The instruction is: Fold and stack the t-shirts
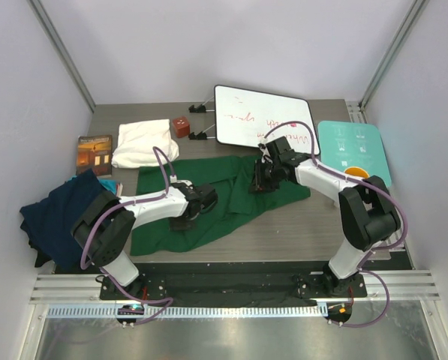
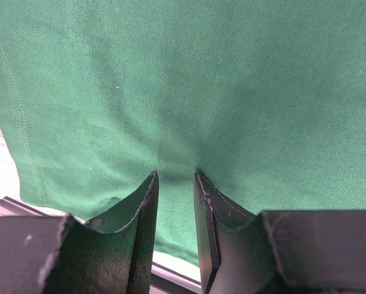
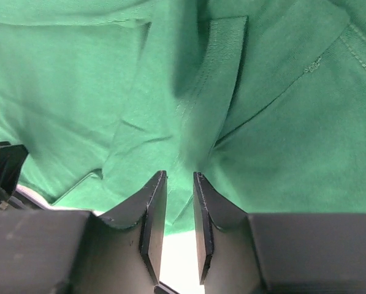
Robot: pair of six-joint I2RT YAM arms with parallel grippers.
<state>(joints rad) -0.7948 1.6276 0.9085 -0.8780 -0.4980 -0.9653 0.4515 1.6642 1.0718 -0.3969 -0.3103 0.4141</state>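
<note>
1. Near left of the bench: navy t-shirt, crumpled, with the cream t-shirt folded beyond it.
2. Left fingers are parted over the dark green t-shirt, spread mid-bench.
3. Right fingers open above the same shirt, near its collar.

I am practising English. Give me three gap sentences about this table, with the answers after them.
The folded t-shirt beside the book is ____ in colour.
The navy t-shirt hangs over the table's ____ edge.
The left gripper and the right gripper are both over the green t-shirt, spread in front of the ____.
Missing words: white; left; whiteboard.
</note>
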